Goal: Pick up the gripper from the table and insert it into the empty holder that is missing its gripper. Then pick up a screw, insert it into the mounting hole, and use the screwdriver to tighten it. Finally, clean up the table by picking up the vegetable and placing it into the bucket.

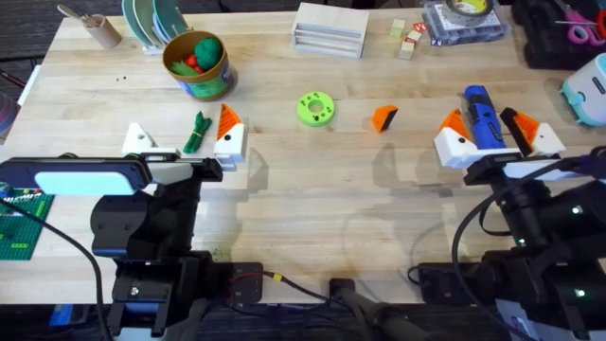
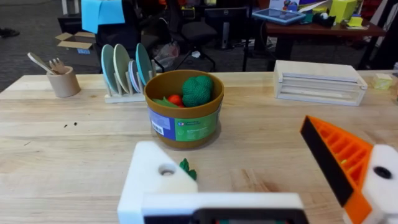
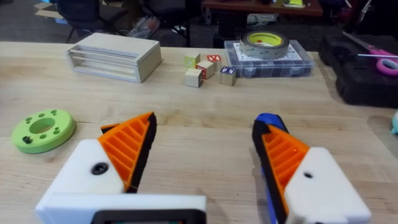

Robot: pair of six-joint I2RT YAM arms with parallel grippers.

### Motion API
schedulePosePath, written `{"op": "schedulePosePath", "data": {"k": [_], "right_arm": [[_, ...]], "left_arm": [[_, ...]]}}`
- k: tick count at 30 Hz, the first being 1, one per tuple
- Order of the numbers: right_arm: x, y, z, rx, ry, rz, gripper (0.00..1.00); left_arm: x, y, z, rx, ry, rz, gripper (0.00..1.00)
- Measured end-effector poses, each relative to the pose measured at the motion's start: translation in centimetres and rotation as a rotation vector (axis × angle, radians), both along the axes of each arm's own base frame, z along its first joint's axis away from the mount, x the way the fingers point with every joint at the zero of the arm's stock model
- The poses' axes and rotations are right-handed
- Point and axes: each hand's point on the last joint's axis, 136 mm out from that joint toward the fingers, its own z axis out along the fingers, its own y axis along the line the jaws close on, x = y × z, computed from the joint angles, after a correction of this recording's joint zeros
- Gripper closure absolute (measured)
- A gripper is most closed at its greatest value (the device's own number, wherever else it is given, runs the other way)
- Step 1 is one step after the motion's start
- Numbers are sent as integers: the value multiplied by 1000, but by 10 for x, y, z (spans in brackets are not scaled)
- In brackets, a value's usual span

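The loose orange gripper lies on the table right of centre. My left gripper stands open; its empty holder is a bare white block, and its twin carries an orange finger. The green vegetable lies between them, with the bucket just beyond. My right gripper is open around the blue screwdriver, which lies flat on the table. Tiny dark specks may be screws; I cannot tell.
A green ring disc sits mid-table. Along the back stand a wooden cup with a spoon and fork, a plate rack, a white box, wooden blocks and a tape box. A green baseplate lies at the left.
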Motion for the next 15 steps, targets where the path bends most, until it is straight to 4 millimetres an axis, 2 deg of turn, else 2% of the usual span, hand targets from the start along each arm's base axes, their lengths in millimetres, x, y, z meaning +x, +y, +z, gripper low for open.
{"op": "schedulePosePath", "data": {"k": [15], "right_arm": [[0, 0, -2, 0, 8, 0, 7]], "left_arm": [[0, 0, 0, 5, 0, 1, 8]]}}
